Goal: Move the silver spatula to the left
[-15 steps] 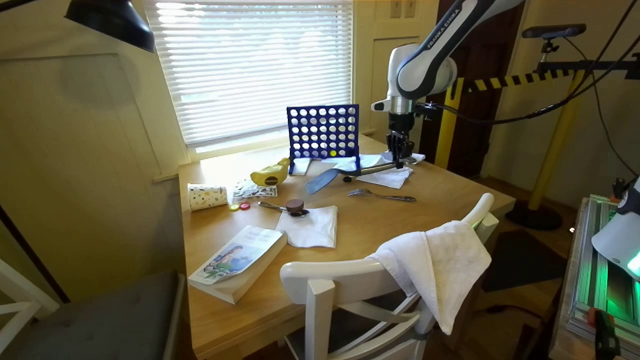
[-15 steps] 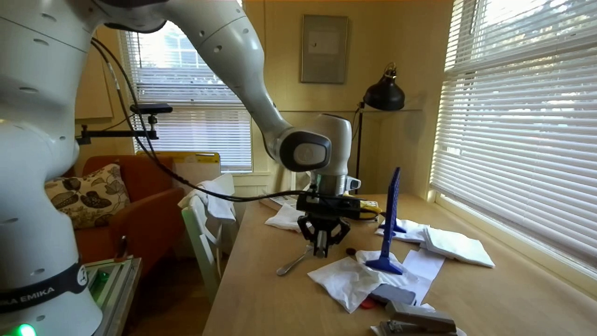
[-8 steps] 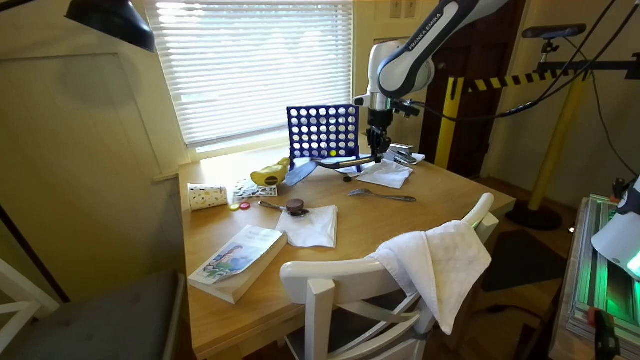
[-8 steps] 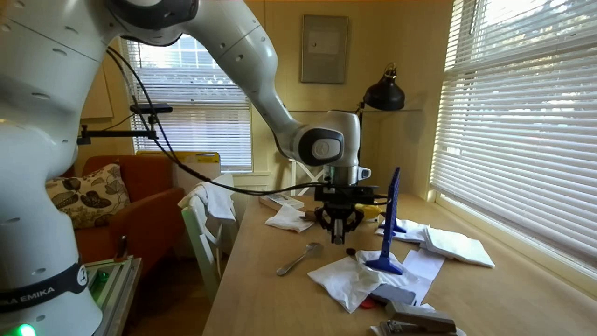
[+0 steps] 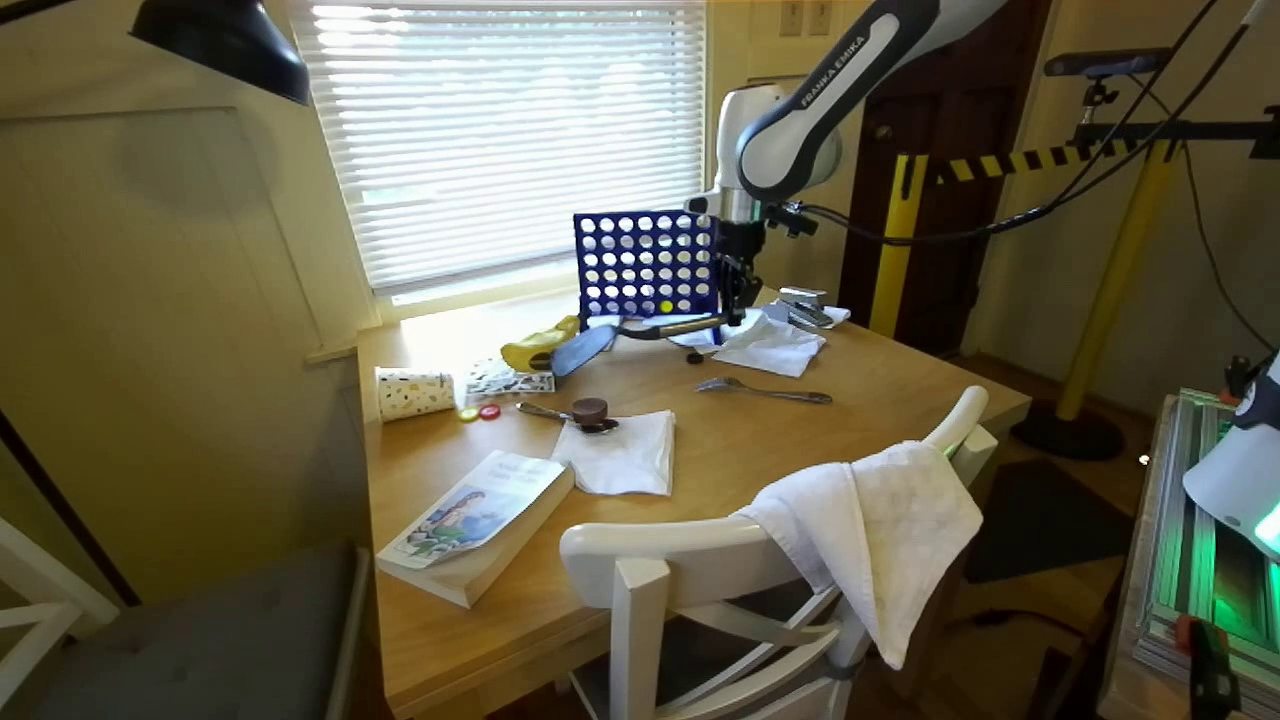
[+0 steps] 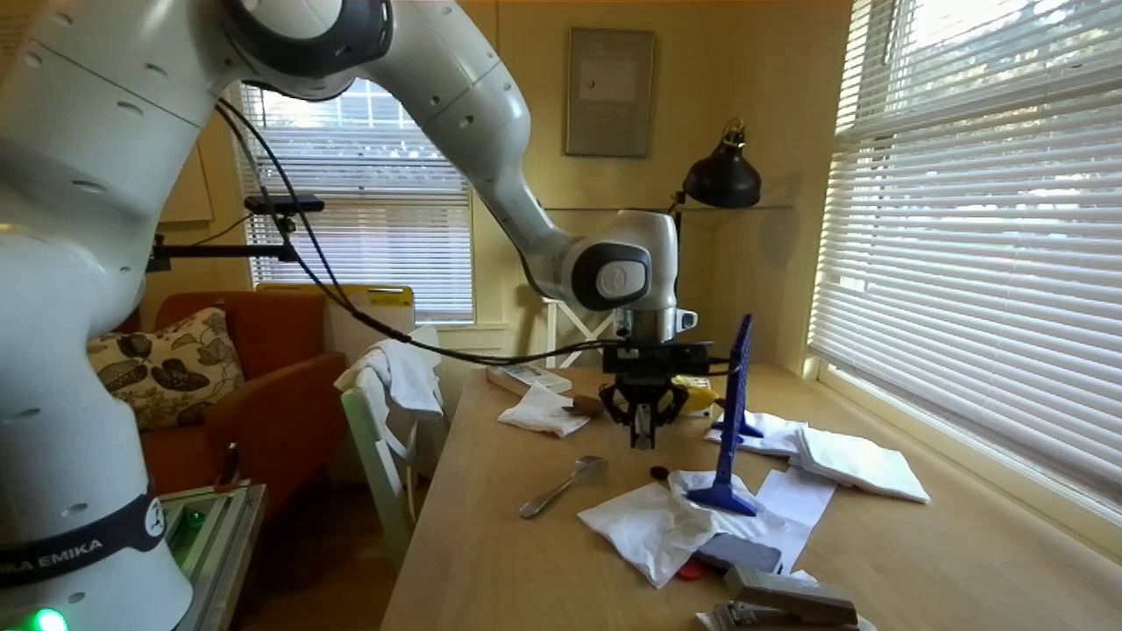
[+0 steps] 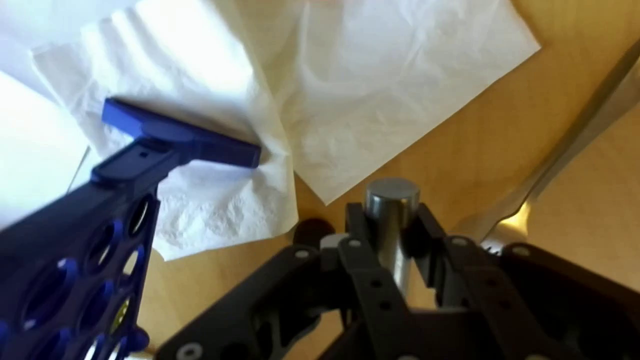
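Silver spatula (image 5: 662, 330): shifted farther left in an exterior view, now partly covering the yellow pouch (image 5: 528, 350).
Gripper (image 7: 392, 220): moved likewise, clamped on the spatula.
Fork (image 5: 768, 391): unmoved.

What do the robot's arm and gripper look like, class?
The arm is white with rounded segments, black joint covers and, in an exterior view, FRANKA EMIKA lettering; a green light glows low on it. Black cables hang outside it. The gripper is black, with two fingers and angular linkages.

Silver spatula (image 5: 662, 330) between the fingers (image 5: 738, 311), above the table (image 5: 735, 440).
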{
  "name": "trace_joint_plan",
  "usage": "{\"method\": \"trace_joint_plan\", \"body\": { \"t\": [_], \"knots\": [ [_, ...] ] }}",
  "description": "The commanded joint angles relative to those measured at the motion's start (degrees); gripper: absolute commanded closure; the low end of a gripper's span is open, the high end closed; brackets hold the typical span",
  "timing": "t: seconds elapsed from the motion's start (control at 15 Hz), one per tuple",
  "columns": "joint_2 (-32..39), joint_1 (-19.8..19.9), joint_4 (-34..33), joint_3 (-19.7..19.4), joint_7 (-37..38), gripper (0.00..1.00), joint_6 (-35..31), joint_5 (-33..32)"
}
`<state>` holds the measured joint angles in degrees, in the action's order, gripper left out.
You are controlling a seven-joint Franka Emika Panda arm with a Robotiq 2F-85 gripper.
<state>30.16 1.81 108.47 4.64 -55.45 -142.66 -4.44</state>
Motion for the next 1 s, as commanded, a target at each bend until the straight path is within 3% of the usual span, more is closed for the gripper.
{"method": "trace_joint_plan", "body": {
  "t": [0.0, 0.53, 0.93],
  "knots": [
    [6.2, -1.8, -10.6, 1.4, -0.9, 0.94, 3.2, -3.6],
    [19.2, -6.1, -32.7, 6.0, -11.1, 0.94, 12.0, -4.1],
    [27.9, -9.4, -45.3, 7.5, -14.4, 0.94, 12.1, -3.1]
  ]
}}
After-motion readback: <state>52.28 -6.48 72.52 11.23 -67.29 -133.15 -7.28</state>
